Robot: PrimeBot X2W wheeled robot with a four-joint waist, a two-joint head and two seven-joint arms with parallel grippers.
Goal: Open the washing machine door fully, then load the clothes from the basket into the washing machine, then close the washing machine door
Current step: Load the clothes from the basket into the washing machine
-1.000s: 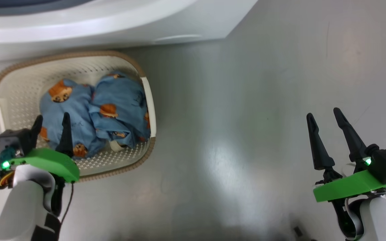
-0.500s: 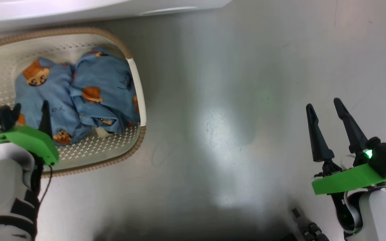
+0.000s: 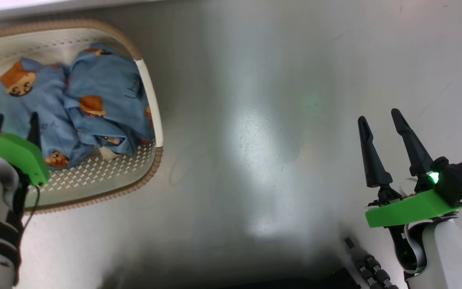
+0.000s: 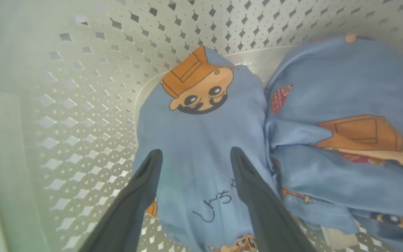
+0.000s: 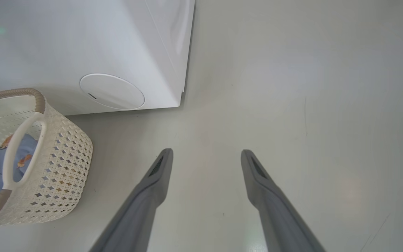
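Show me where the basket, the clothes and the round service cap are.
the basket (image 5: 65, 157), right wrist view, perforated side wall
the clothes (image 4: 201, 140), left wrist view, left blue bundle
the service cap (image 5: 112, 91), right wrist view, its centre

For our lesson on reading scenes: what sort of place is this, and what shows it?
Probably a laundry area: a white washing machine stands on a smooth grey floor, with a basket of clothes beside it.

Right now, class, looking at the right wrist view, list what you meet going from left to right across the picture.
the basket → the round service cap on the washing machine → the right gripper, jaws open
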